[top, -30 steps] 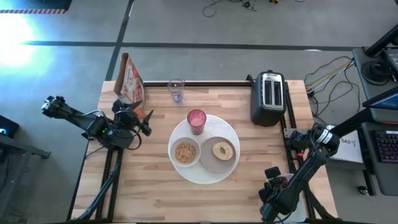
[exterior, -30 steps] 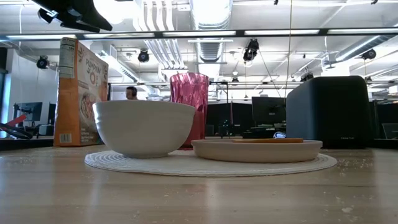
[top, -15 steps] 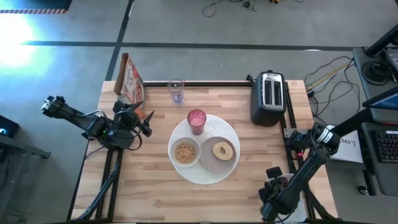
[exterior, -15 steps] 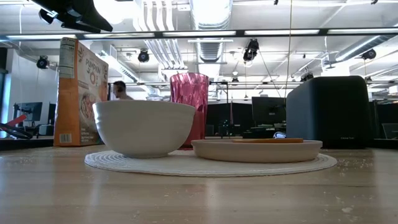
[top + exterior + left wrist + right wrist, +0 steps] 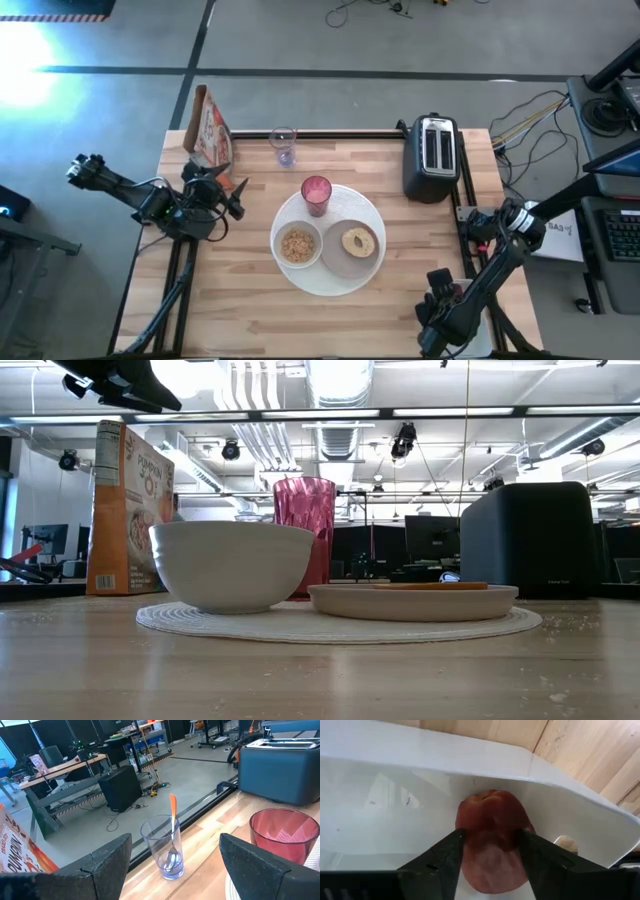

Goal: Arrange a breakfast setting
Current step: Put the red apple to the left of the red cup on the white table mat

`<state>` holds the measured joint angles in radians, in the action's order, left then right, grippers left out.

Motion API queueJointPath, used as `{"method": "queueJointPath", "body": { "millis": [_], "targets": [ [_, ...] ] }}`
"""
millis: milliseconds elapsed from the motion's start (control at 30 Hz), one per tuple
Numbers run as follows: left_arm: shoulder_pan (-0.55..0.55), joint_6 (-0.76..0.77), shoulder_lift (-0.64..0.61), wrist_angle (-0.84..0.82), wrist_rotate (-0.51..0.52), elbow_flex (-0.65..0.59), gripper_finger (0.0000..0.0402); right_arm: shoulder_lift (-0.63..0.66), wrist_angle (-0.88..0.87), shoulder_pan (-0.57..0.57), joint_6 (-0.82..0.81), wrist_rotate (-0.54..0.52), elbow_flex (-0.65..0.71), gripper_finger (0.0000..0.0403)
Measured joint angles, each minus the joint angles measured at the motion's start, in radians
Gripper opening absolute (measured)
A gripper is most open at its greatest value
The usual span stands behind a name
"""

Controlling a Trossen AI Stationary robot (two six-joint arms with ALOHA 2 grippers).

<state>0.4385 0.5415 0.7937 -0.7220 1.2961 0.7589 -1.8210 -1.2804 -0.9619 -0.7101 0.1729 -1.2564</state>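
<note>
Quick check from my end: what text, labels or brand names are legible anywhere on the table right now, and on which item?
"PUMPKIN O's", partly legible, on the orange cereal box; the left wrist view shows the whole word "PUMPKIN".
Nutrition panel on the box's narrow side: too small to read.
Small marking low on the toaster: too blurred to read.
Nothing printed on the tumbler, bowl or plate.

Bright, even overhead light falls on the bench (image 5: 400, 270), and shadows under the placemat (image 5: 372, 262) are faint. A strong white glare burns out the floor well beyond the cereal box (image 5: 210, 128), off the bench's edge. In the low view, ceiling strip lamps flare above the tumbler (image 5: 304, 520), and the near bench surface is soft. In the right wrist view the red fruit (image 5: 492, 840) is blurred, inside a glaring white tub (image 5: 395, 780).
</note>
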Motion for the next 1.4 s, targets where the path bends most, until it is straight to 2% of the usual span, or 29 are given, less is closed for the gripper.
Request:
{"method": "queueJointPath", "body": {
  "millis": [167,467,700,800,900,1033,1400],
  "targets": [
    [0.0,0.0,0.0,0.002,-0.004,0.0,0.0283,0.0,0.013,-0.001,-0.107,-0.052,0.0,0.0217],
    [0.0,0.0,0.0,0.005,-0.005,0.0,0.0283,-0.004,0.026,-0.004,-0.11,-0.069,0.008,0.0258],
    [0.0,0.0,0.0,0.005,-0.006,0.0,0.0283,-0.003,0.018,-0.004,-0.119,-0.068,0.007,0.0247],
    [0.0,0.0,0.0,0.005,-0.006,0.0,0.0283,-0.003,0.018,-0.002,-0.202,-0.065,0.007,0.024],
    [0.0,0.0,0.001,0.005,-0.008,0.0,0.0283,-0.002,0.021,-0.002,-0.271,-0.003,0.006,0.0237],
    [0.0,0.0,0.002,0.005,-0.027,0.0,0.0283,-0.001,0.028,-0.005,-0.281,0.055,-0.003,0.024],
    [0.0,0.003,0.007,0.018,-0.053,0.0,0.0283,0.009,0.007,-0.012,-0.272,0.052,-0.084,0.0235]
  ]
}}
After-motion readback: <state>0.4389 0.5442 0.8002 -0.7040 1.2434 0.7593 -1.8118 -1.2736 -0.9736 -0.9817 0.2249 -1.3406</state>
